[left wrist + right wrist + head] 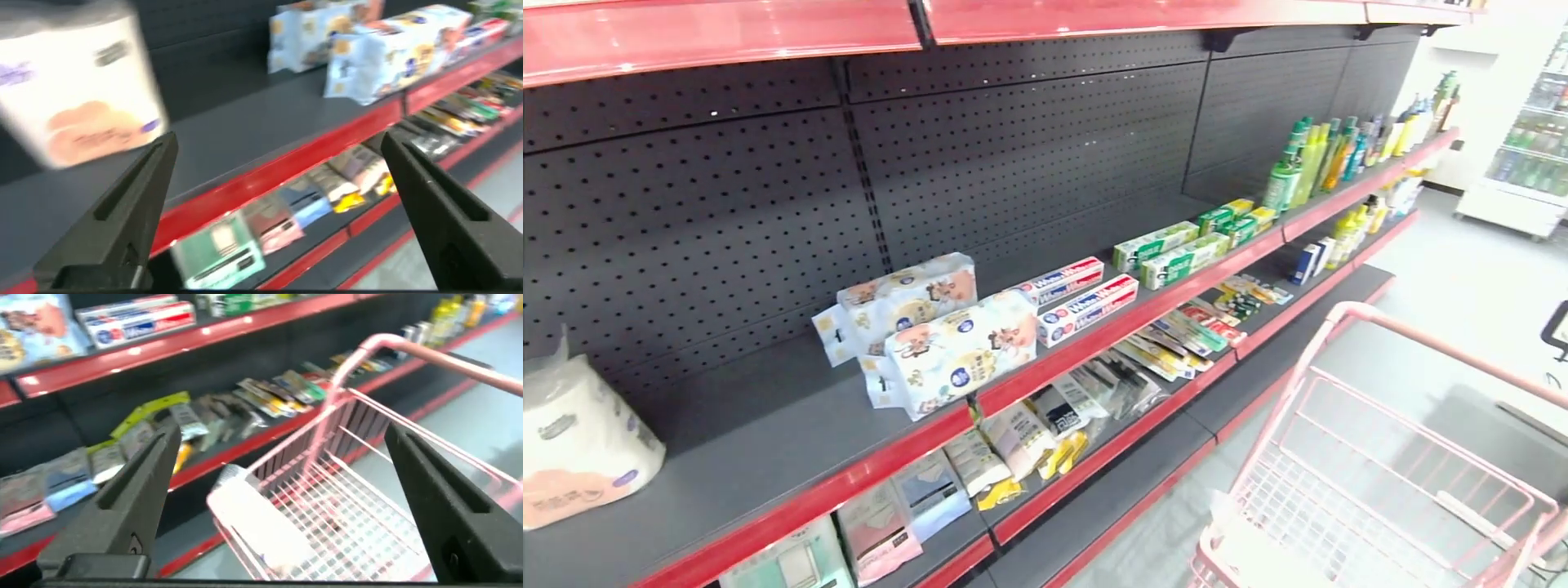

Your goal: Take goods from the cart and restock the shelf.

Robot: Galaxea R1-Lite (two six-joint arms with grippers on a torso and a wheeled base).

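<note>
The left gripper (278,214) faces the dark grey metal shelf with the red front edge (245,131). Its two black wedge-shaped fingers (122,220) are spread wide with nothing between them. It sits about level with that board and near the white plastic-wrapped pack of paper rolls (82,82), which stands at the board's left end without touching the fingers. The right gripper (286,508) points forward, about level, toward the pink wire shopping cart (343,400), jaws likewise wide apart and empty. One long white wrapped package (253,518) lies in the near end of the basket (its print is too blurred to make out), below and between the two fingers. From the head view the cart (1349,309) stands on the floor to the right of the shelf (768,425). The paper-roll pack (580,441) is on the middle board at far left. Two soft tissue packs with cartoon print (960,351) lie side by side near the board's front edge, and beside them to the right are two red, white and blue toothpaste boxes (1086,309). Flat packets in mixed colours (1013,441) lie in a row on the board below.
</note>
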